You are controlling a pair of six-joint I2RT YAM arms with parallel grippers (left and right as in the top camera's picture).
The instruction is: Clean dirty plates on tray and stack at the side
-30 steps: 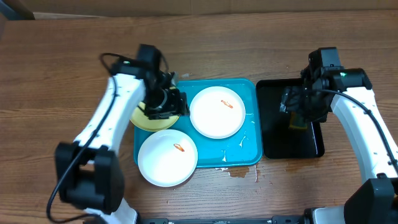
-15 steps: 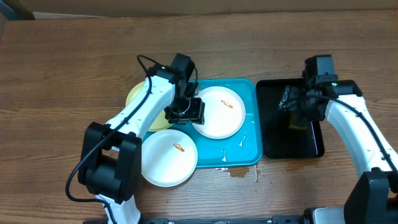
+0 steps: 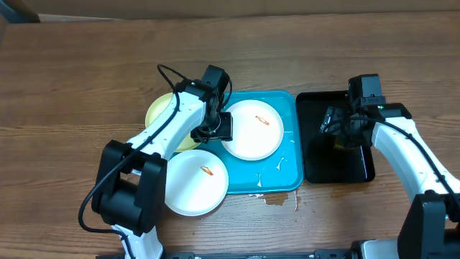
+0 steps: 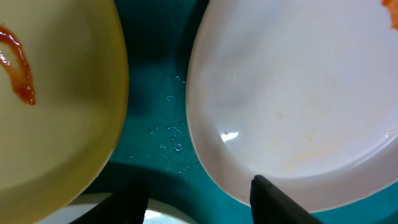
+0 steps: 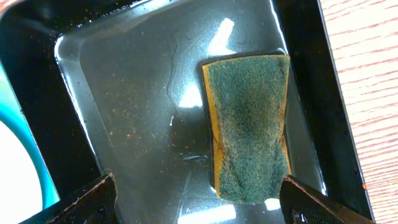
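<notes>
Left pincer (image 4: pixel 196 186) half open, empty, over large turquoise plastic tray (image 3: pixel 289 108) by round white plastic plate (image 4: pixel 298 93), right pincer (image 5: pixel 198 180) wide open over green rectangular sponge (image 5: pixel 249 124) right of tray.

A brown wooden table (image 3: pixel 72 72) fills nearly the whole view, its grain running side to side. A small wet patch (image 3: pixel 277 199) darkens the wood near the front. Past the far edge runs a pale tan strip (image 3: pixel 287 6). Light is soft and even.
</notes>
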